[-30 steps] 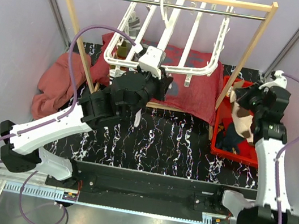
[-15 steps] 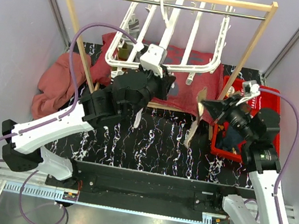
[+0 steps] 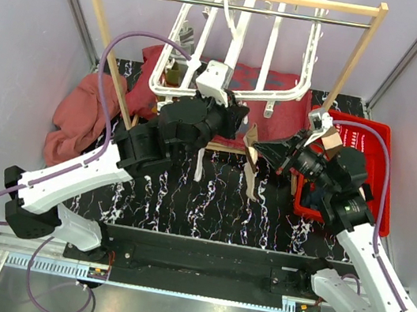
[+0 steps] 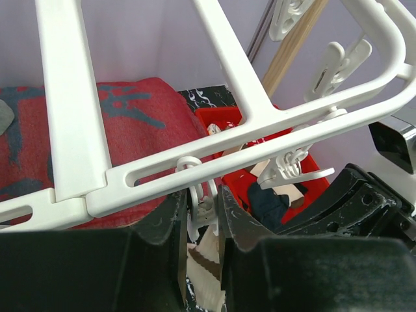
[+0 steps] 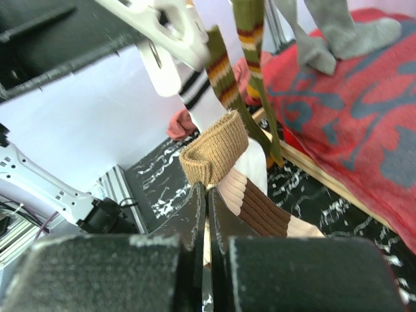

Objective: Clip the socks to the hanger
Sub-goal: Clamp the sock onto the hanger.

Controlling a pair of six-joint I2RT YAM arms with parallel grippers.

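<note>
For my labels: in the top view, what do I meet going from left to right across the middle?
Crumpled cloth → left gripper → sock → right gripper → red bin

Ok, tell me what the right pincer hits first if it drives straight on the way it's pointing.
Shut on a tan sock, the right pincer points at the striped socks hanging from the hanger. It would likely meet those first, just under a white clip. Depth is unclear.

The left gripper's (image 4: 202, 203) fingers hide the white clip's (image 4: 203, 213) lower half. The hanger (image 4: 71, 97) is cut off at top and sides. The right gripper (image 5: 207, 195) covers the beige-brown sock's (image 5: 216, 149) lower end.
</note>
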